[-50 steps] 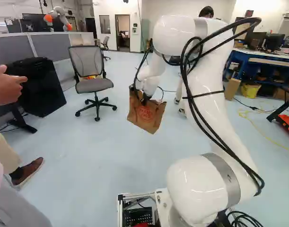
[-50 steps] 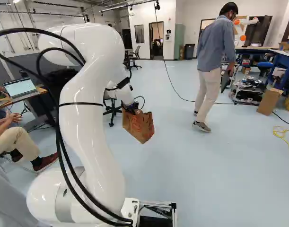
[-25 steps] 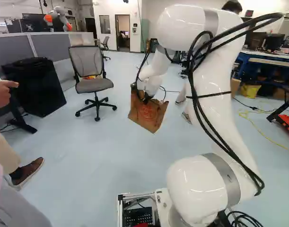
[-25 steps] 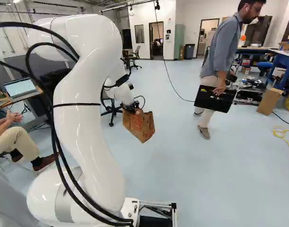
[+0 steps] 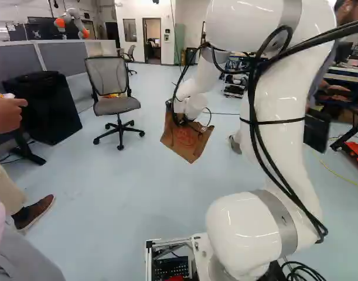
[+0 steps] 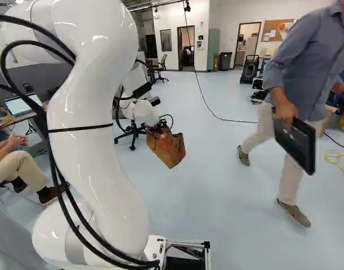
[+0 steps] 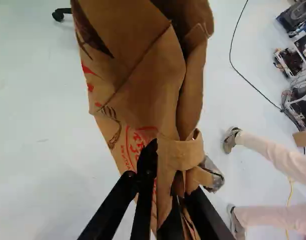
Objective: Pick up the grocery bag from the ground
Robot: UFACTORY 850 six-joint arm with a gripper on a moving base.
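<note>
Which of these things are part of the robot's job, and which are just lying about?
Part of the job:
- paper bag, hanging tilted
- gripper, closed on the bag's handle
- white arm

Just around:
- office chair
- open laptop
- black cord on the floor

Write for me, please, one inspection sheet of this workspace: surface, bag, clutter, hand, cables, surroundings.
Surface: pale, smooth floor; spills, nothing seen.
Job's things: paper grocery bag hangs tilted, apparently off the floor.
Clutter: equipment stands beyond the bag.
Hand: closed on the bag's handle.
Cables: black cables strapped along the arm; black cord and yellow cord on the floor.
Surroundings: office chair; person carrying a black flat object, right base view's right.
</note>
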